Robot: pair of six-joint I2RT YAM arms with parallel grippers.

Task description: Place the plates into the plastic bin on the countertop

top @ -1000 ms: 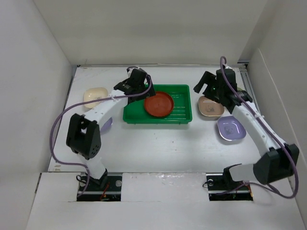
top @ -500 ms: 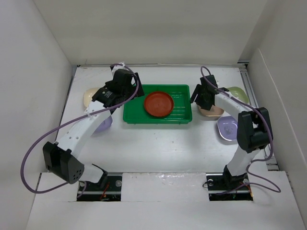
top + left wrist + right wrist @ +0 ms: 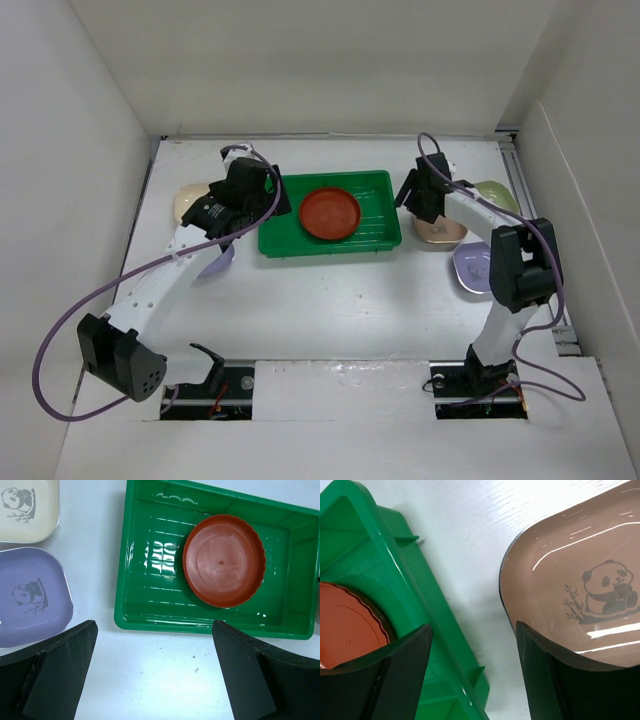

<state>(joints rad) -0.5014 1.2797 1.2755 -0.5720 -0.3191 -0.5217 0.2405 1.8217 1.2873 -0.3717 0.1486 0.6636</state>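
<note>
One red-brown plate lies flat inside the green bin. L gripper is spread wide and empty over the bin's left end, with the lavender dish and cream dish just left of the bin. R gripper is also wide, holding nothing, straddling the gap betw bin's right wall and tan panda dish — prob lined up to grab that dish's rim next

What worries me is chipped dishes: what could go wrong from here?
The open right hand hangs over the gap between the tan dish and the green bin; coming down, it might strike the bin's wall and shove it. The red plate sits mid-bin, so later dishes may land tilted on it.
</note>
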